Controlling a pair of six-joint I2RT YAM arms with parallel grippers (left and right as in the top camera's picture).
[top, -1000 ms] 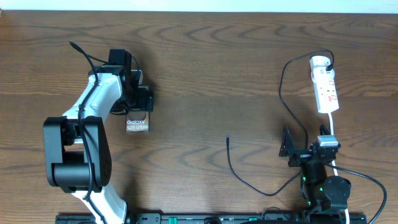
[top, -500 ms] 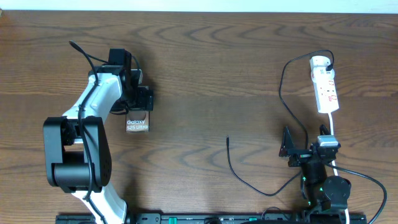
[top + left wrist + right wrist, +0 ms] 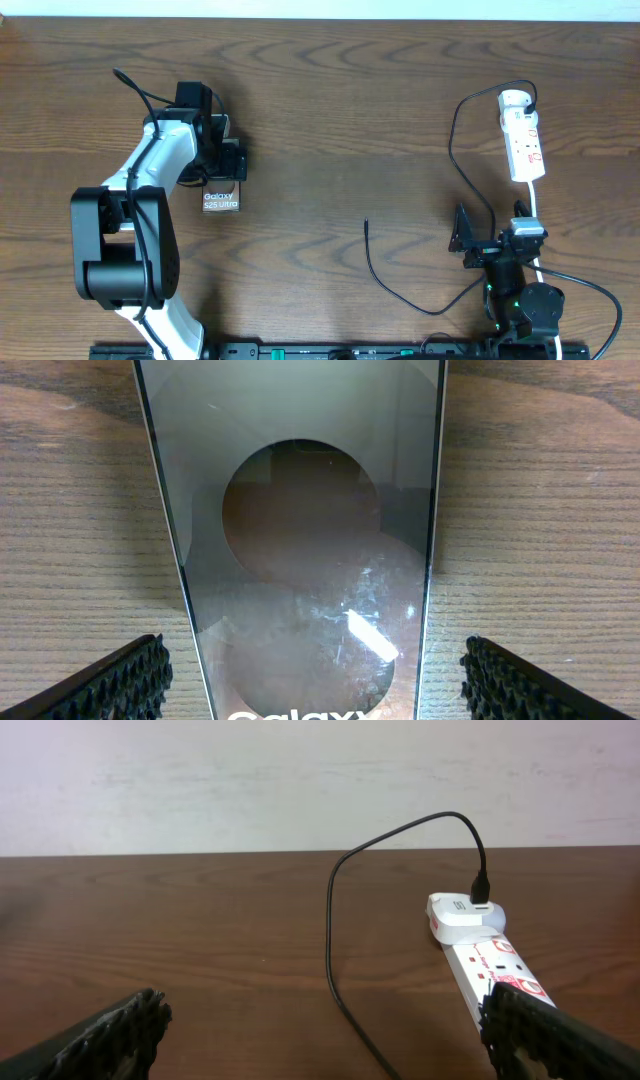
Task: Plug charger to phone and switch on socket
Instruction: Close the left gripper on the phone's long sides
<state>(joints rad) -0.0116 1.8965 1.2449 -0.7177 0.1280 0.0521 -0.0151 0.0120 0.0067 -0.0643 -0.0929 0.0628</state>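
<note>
The left gripper stands spread on both sides of the phone, likely to steady it for the charger lying well apart; the right gripper is spread too, empty.

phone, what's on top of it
From overhead, the left pincer covers the phone at its far part, so only its printed end shows. The wrist view shows the jaws open either side of it, clear of its edges.

phone: glossy grey-brown, dark oval, white lettering
socket: white, red markings
charger: black
surface: dark brown wood grain
</note>
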